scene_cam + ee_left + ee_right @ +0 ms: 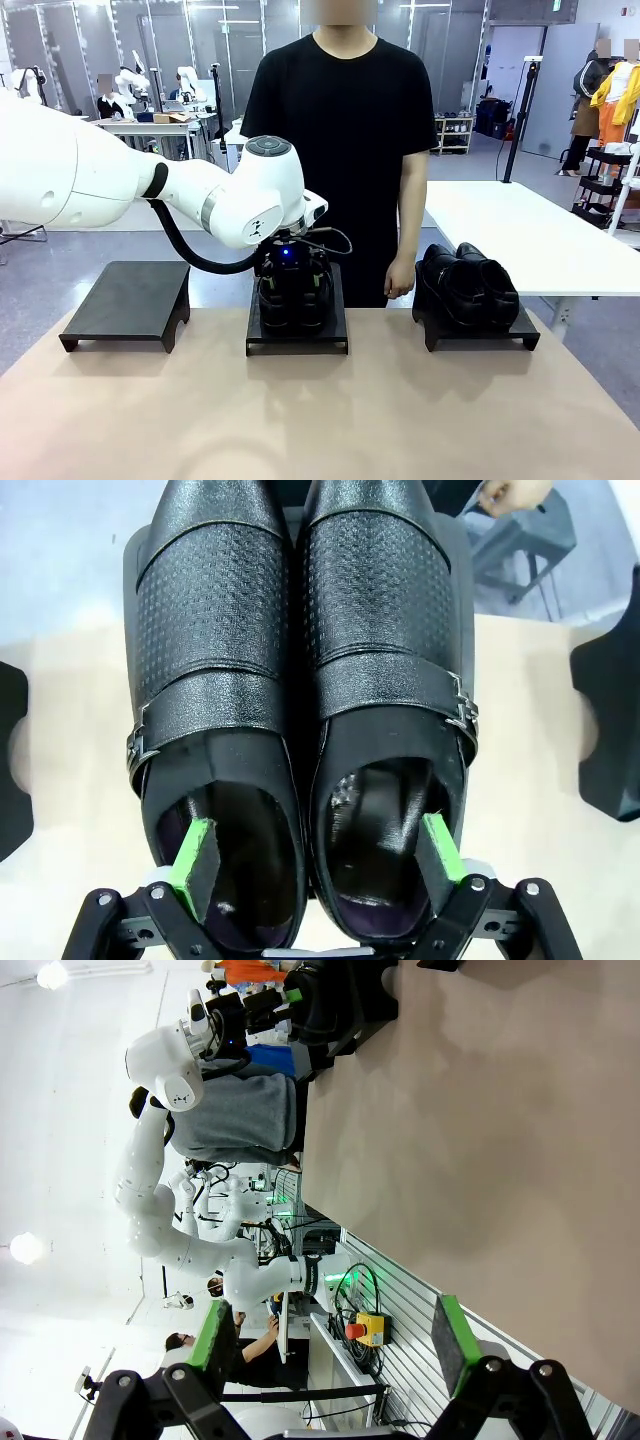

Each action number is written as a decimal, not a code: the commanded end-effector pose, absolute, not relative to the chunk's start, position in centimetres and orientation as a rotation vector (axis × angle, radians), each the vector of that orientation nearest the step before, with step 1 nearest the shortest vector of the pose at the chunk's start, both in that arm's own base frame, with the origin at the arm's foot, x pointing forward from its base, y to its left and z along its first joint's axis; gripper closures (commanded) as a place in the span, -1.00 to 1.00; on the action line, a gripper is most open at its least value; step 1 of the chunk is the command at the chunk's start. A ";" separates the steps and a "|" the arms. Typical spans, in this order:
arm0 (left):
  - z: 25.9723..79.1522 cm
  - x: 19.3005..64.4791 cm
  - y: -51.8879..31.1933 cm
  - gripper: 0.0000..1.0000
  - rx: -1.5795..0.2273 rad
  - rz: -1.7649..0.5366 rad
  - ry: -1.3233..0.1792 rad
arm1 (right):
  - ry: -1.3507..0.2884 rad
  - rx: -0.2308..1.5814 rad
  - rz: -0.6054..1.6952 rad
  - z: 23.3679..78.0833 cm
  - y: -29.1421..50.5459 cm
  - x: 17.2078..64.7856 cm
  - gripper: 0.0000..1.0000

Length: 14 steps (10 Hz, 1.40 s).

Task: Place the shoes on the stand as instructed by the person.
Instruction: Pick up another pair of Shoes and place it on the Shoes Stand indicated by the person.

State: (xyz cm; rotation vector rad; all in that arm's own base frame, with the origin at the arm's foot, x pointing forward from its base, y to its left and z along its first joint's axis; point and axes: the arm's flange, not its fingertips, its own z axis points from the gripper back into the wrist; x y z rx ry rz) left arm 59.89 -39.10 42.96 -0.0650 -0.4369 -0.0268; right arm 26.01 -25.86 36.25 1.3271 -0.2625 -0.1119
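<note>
Shoes sit on two of three low black stands along the far edge of a tan worktop. The buckled pair rests side by side on the middle stand, toes pointing away from the wrist camera; from the front it is mostly hidden behind the left arm's wrist. The left gripper has its jaws spread, one green-padded finger inside each shoe opening, gripping neither shoe. The toe tips are cut off at the top of the wrist view. The second pair stands on the right stand. The left stand holds nothing. The person in a black T-shirt stands behind the worktop, one hand hanging beside the right stand. The right gripper, seen in its own wrist view, has its jaws spread wide on nothing, well apart from the stands. No readable writing shows on the shoes.
</note>
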 end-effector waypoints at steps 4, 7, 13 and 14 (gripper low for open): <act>43.0 59.9 -39.1 -1.00 -0.065 -0.027 -0.437 | -0.253 1.323 -0.113 36.6 -25.8 25.8 -1.00; 48.9 56.6 -35.3 -1.00 -0.118 -0.091 -0.348 | -0.253 1.323 -0.113 36.6 -25.8 25.8 -1.00; 54.0 47.5 -18.3 -1.00 -0.398 -0.192 -0.299 | -0.253 1.323 -0.113 36.6 -25.8 25.8 -1.00; 54.4 46.2 -14.9 -1.00 -0.454 -0.155 -0.326 | -0.253 1.323 -0.113 36.6 -25.8 25.8 -1.00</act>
